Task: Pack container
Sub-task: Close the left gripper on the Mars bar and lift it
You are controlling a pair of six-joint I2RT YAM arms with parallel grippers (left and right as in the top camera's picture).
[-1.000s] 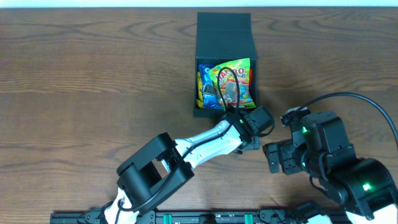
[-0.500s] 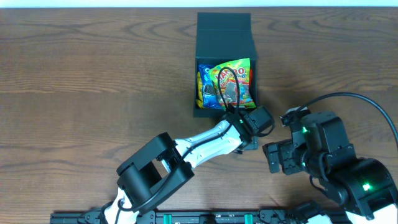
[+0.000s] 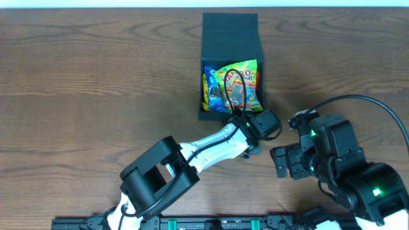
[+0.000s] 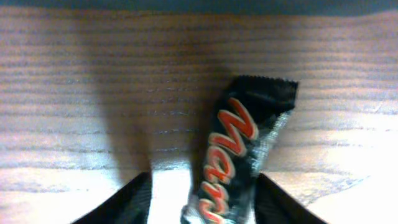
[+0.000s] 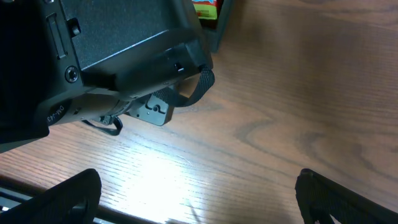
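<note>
The container (image 3: 231, 37) is a dark box with its flap lid folded back, holding a yellow-green sweets bag (image 3: 242, 86) and a blue packet (image 3: 210, 91). Its wall shows as a dark strip (image 4: 199, 5) along the top of the left wrist view. Just in front of it, a black Mars bar (image 4: 240, 146) lies on the wood. My left gripper (image 4: 202, 190) straddles the bar's near end, half-closed. The right finger touches the wrapper; a gap remains on the left. From overhead, the left gripper (image 3: 254, 147) hides the bar. My right gripper (image 5: 205, 205) stands wide open and empty.
The left arm's wrist and cable (image 5: 124, 68) fill the upper left of the right wrist view, close to the right gripper (image 3: 281, 161). Bare wooden table (image 3: 96, 76) stretches left of the container. The right arm's body (image 3: 345, 172) sits at the lower right.
The left gripper's fingers have closed in from wide open to about halfway around the Mars bar. Neither arm has otherwise shifted, and the right gripper stays wide open.
</note>
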